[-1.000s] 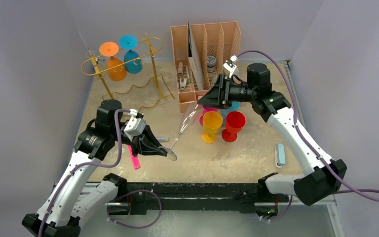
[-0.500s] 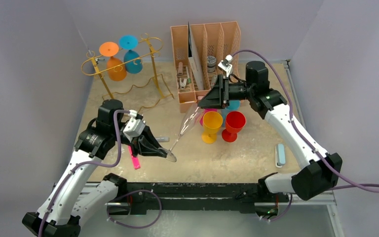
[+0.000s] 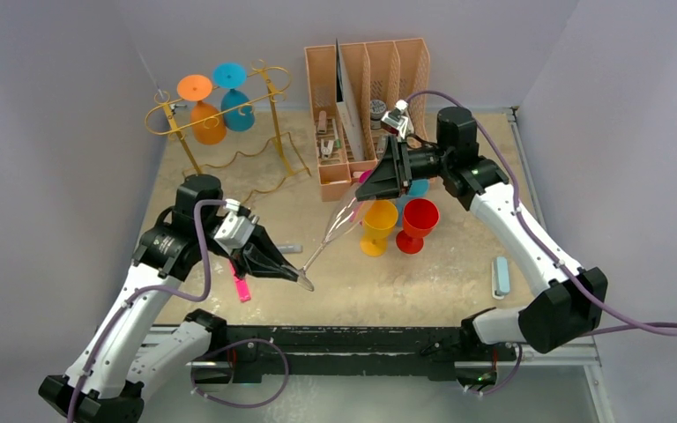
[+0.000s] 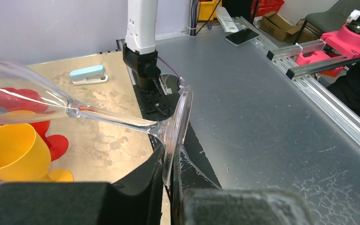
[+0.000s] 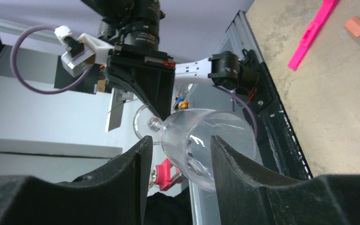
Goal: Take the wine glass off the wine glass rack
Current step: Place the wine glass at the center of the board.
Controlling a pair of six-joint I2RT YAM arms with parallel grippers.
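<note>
Mid-frame, away from the gold wire rack point(image 3: 176, 132) at upper left, the clear wine glass point(image 3: 331, 231) looks mid hand-over: left claw point(image 4: 171, 154) pinching its foot, right claw point(image 5: 180, 140) wide around the bowl, due to close gently.

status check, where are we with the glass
Left end effector shut on clear wine glass foot. Right end effector straddles bowl, grip unclear. Glass off wine glass rack. Yellow cup close by.

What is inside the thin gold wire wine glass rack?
An orange plastic wine glass and a teal plastic wine glass hang upside down from the top rails of the gold wire rack, bases up. The wire crosses both bowls, hiding thin strips.
</note>
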